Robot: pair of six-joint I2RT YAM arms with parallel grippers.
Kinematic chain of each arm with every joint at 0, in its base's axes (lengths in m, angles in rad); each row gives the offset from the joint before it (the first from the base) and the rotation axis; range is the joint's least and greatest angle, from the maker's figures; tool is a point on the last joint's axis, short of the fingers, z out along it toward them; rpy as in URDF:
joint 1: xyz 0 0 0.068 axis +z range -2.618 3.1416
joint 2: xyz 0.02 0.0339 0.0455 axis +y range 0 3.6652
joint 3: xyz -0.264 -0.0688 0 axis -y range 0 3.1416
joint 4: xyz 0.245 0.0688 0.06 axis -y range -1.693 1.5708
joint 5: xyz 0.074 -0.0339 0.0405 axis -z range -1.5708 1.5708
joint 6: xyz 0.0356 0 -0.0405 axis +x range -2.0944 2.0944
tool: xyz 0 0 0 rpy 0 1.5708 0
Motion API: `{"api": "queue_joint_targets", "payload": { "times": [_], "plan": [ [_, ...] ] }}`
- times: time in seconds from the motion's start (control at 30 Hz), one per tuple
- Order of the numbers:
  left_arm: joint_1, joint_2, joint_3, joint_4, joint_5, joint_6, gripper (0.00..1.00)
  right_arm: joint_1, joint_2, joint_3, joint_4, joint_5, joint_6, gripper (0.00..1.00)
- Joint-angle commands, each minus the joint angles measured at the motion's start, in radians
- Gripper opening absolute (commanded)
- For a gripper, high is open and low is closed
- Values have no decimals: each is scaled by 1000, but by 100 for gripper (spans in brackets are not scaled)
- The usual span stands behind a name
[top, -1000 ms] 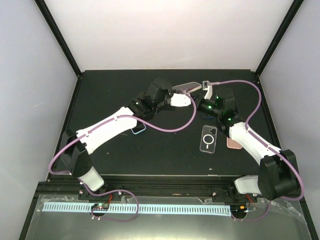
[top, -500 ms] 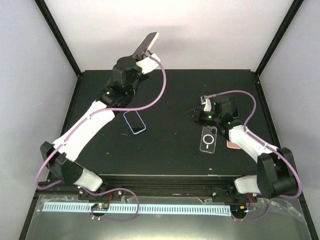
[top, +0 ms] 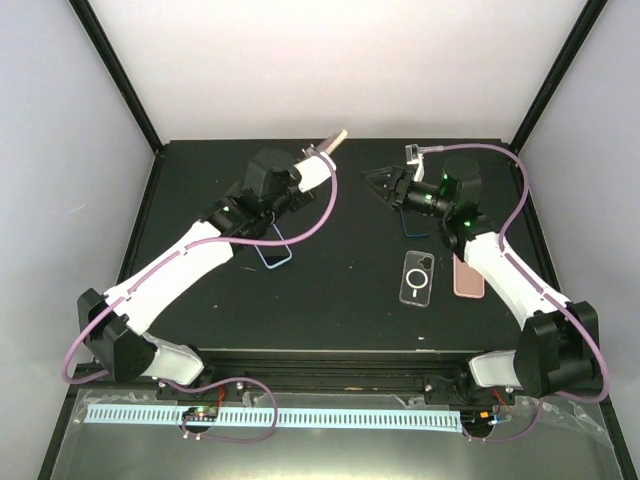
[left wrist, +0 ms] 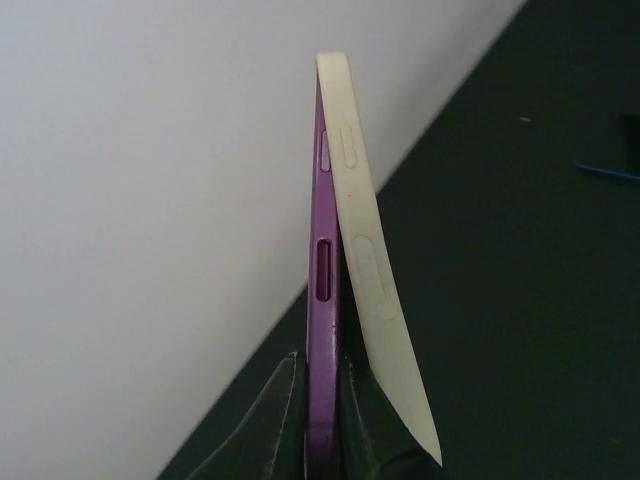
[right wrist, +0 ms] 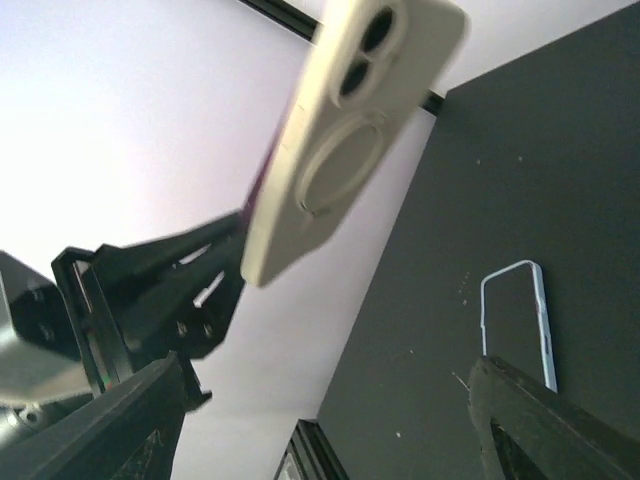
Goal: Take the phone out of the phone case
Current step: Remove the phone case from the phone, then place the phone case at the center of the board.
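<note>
On the black table (top: pixel 340 310), on the near side of my right gripper (top: pixel 372 183), a clear case with a white ring (top: pixel 417 278) lies flat. A pink one (top: pixel 467 277), case or phone I cannot tell, lies near it on the outer side, not touching. Nearer than my left gripper (top: pixel 321 151) lies a blue-rimmed case (top: pixel 275 256), partly hidden from above, and white walls (top: pixel 340 70) stand behind both.

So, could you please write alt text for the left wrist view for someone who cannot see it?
Seen edge-on, a purple phone stands clamped in the left pincer, while its cream case clings at the top and splays away toward the bottom. A white wall fills the left and the black table the right.
</note>
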Motion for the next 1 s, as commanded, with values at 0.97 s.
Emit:
{"api": "queue_joint_targets", "payload": {
  "times": [0.97],
  "plan": [
    [-145, 243, -81, 156, -89, -520, 2, 72, 134, -40, -291, 235, -173, 63]
  ]
}}
